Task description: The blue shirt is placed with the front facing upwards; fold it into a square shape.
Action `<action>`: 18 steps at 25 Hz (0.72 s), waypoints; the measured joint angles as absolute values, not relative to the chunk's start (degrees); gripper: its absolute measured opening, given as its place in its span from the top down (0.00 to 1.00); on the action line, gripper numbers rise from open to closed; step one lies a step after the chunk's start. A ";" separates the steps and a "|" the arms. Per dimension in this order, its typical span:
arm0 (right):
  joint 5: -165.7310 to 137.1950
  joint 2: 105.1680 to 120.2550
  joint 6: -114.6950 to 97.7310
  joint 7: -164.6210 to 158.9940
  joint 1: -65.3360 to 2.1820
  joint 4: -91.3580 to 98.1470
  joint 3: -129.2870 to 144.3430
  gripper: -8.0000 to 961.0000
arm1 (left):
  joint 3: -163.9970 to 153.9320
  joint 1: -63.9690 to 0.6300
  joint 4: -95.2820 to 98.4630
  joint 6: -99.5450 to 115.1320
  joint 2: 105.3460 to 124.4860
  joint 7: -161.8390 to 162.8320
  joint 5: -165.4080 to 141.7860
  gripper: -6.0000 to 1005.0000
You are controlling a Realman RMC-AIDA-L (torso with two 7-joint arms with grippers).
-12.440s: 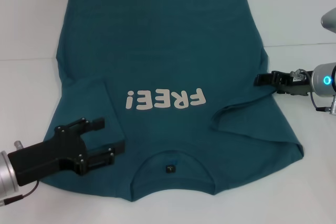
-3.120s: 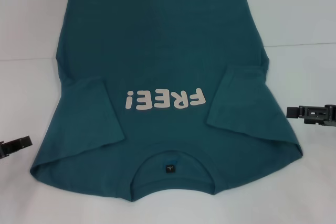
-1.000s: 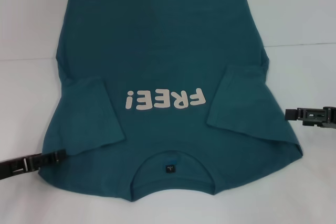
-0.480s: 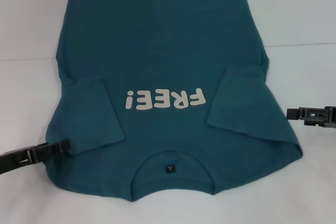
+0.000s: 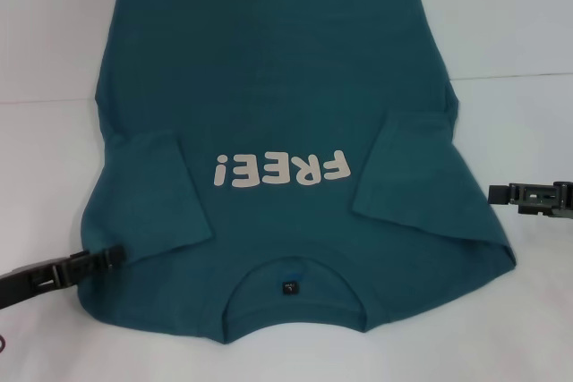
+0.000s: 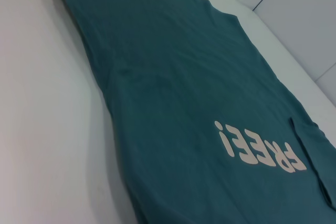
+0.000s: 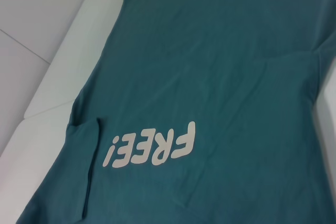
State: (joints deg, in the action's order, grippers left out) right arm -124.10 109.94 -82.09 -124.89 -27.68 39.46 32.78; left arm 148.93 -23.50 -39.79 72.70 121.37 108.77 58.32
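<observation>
The blue shirt [image 5: 269,87] lies flat on the white table, front up, with its white "FREE!" lettering [image 5: 279,168] upside down to me and the collar [image 5: 291,288] nearest me. Both short sleeves are folded inward onto the body, one on the left [image 5: 157,190] and one on the right [image 5: 407,172]. My left gripper [image 5: 115,256] reaches in low from the near left, its tip over the shirt's left shoulder edge. My right gripper [image 5: 494,192] hovers just outside the shirt's right edge. Each wrist view shows the shirt and some of the table.
A white table [image 5: 54,60] carries the shirt, with bare surface on both sides and a narrow strip along the near edge. A seam line [image 5: 519,76] crosses the table behind the shirt's middle.
Since 12 s ago the right sleeve has come to lie flat and folded. The left gripper came in from the left border to the shoulder edge and shifted slightly in the last second. The right gripper rose and moved off the shirt.
</observation>
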 joint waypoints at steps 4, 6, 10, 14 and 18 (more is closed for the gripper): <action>-124.10 109.99 -82.10 -124.89 -27.68 39.46 32.97 0.02 | 148.71 -23.13 -39.62 72.63 121.33 108.75 57.85 0.21; -124.10 110.00 -82.10 -124.89 -27.68 39.46 32.99 0.02 | 148.89 -22.52 -39.70 72.61 121.18 108.80 57.98 0.21; -124.10 110.07 -82.13 -124.89 -27.68 39.46 32.88 0.02 | 149.21 -22.01 -39.77 72.33 121.04 108.71 58.08 0.22; -124.10 110.09 -82.21 -124.89 -27.72 39.46 33.12 0.02 | 149.23 -21.87 -39.65 70.55 121.15 108.60 57.86 0.27; -124.10 110.14 -82.57 -124.92 -27.77 39.46 33.17 0.02 | 149.24 -21.81 -39.85 69.40 121.30 107.89 57.84 0.31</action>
